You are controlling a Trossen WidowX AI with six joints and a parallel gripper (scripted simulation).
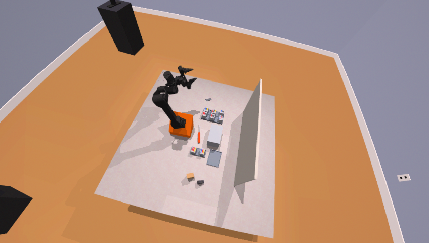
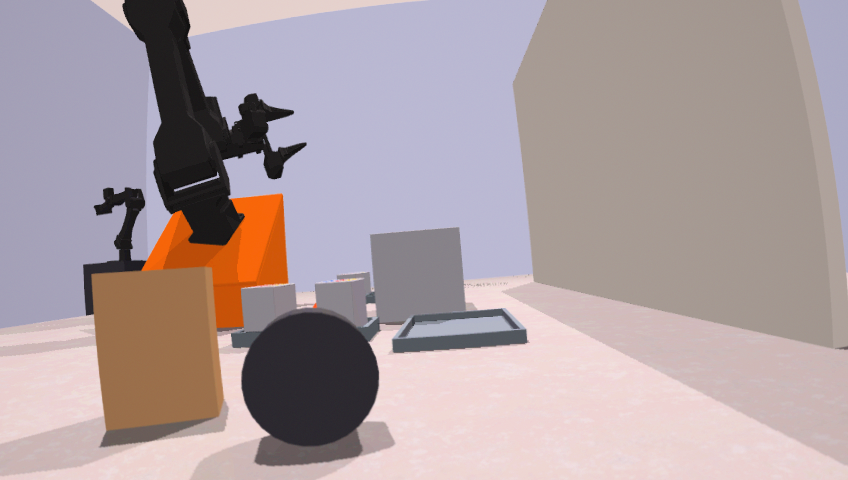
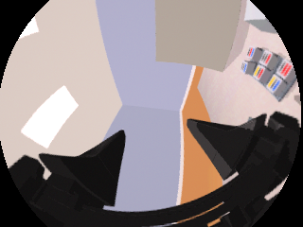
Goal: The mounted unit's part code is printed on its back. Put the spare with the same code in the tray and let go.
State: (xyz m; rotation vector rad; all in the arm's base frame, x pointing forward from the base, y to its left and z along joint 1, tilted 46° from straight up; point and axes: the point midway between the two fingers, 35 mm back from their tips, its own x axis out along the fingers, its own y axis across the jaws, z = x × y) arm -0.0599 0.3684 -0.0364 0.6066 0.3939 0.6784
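My gripper (image 1: 190,75) (image 2: 295,127) (image 3: 157,128) is open and empty, raised high above the table's far side and pointing away from the parts. The mounted unit (image 1: 215,135) (image 2: 416,273) is a plain grey box beside the orange arm base (image 1: 184,127) (image 2: 255,249); no code shows on it in any view. A rack of several spares (image 1: 213,115) (image 3: 270,71) with red, blue and yellow stripes lies beyond the unit. A second rack with two spares (image 1: 198,151) (image 2: 267,303) lies in front of it. The empty grey tray (image 1: 214,158) (image 2: 458,342) is next to those two.
A tall beige panel (image 1: 248,135) (image 2: 672,166) (image 3: 196,33) stands along the right of the parts. An orange screwdriver (image 1: 198,136) lies beside the unit. A brown box (image 1: 190,175) (image 2: 154,344) and a black cylinder (image 1: 200,181) (image 2: 309,377) sit near the front. A small grey plate (image 1: 208,99) lies at the far side.
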